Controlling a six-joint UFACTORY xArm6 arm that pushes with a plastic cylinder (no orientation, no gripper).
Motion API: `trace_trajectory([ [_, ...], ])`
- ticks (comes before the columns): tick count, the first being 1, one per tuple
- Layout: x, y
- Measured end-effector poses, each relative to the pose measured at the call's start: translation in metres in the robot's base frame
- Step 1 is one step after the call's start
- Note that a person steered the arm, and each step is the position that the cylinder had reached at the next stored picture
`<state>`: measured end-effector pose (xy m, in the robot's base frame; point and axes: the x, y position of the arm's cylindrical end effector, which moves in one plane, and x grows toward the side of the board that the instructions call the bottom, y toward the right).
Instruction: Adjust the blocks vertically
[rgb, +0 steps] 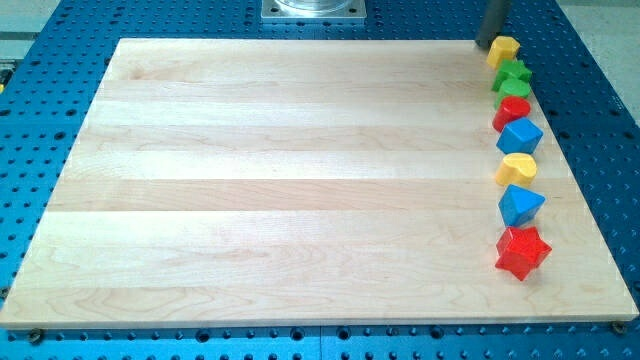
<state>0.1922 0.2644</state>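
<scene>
Several blocks stand in a near-vertical column along the right side of the wooden board (300, 180). From the top down they are a yellow block (503, 50), a green block (516, 71), a second green block (510, 88), a red block (512, 111), a blue block (520, 135), a yellow rounded block (517, 167), a blue block (521, 204) and a red star (522, 252). My tip (484, 46) is at the board's top right corner, just left of the top yellow block and touching or nearly touching it.
The board lies on a blue perforated table (60, 60). A grey metal mount (314, 9) sits at the view's top centre, beyond the board's far edge.
</scene>
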Motion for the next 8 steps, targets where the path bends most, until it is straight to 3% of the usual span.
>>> trace_trajectory([
  [2,0.014,0.000],
  [8,0.000,-0.004],
])
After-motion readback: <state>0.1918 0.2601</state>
